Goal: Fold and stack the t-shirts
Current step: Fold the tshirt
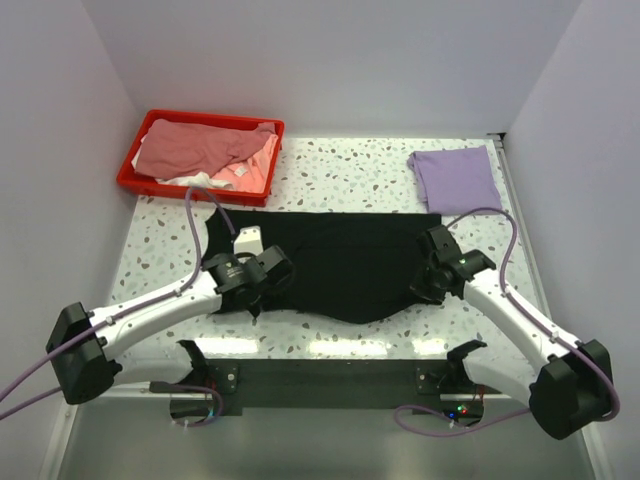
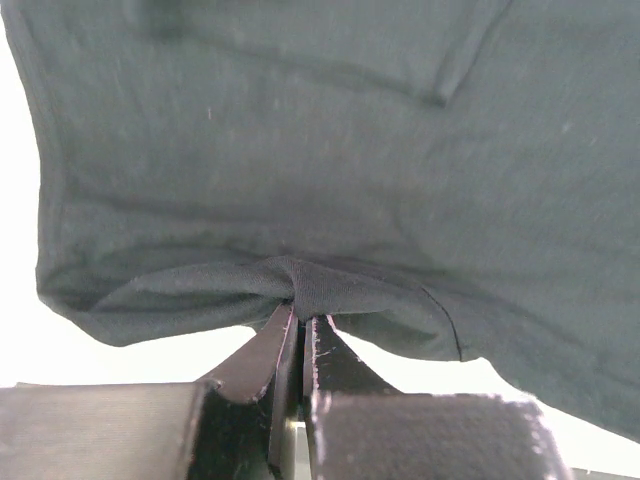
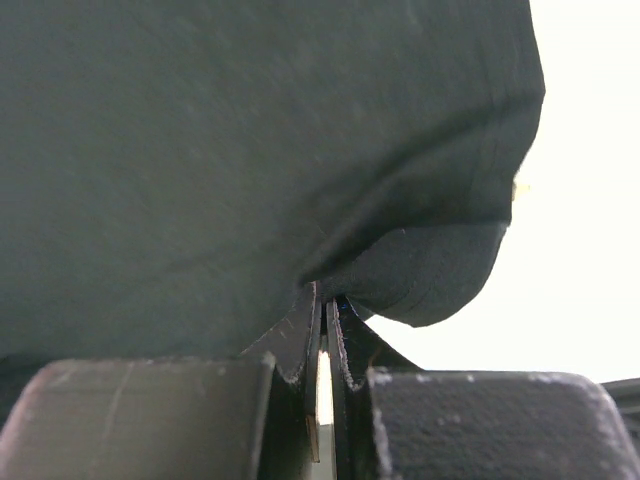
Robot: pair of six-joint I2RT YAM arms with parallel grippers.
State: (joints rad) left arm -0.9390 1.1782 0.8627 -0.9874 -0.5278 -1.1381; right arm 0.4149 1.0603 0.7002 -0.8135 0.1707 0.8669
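A black t-shirt (image 1: 350,262) lies spread across the middle of the table. My left gripper (image 1: 258,308) is shut on its near left edge; in the left wrist view the cloth (image 2: 300,160) bunches into the closed fingertips (image 2: 300,318). My right gripper (image 1: 420,292) is shut on the near right edge, with a fold of black cloth (image 3: 250,150) pinched at the tips (image 3: 325,298). A folded light purple t-shirt (image 1: 455,177) lies at the back right. Dusty pink and white t-shirts (image 1: 200,150) sit piled in the red bin (image 1: 135,183).
The red bin stands at the back left corner against the wall. Walls close in the left, back and right sides. Purple cables (image 1: 205,205) arc over the table from both wrists. A black mounting bar (image 1: 320,385) runs along the near edge.
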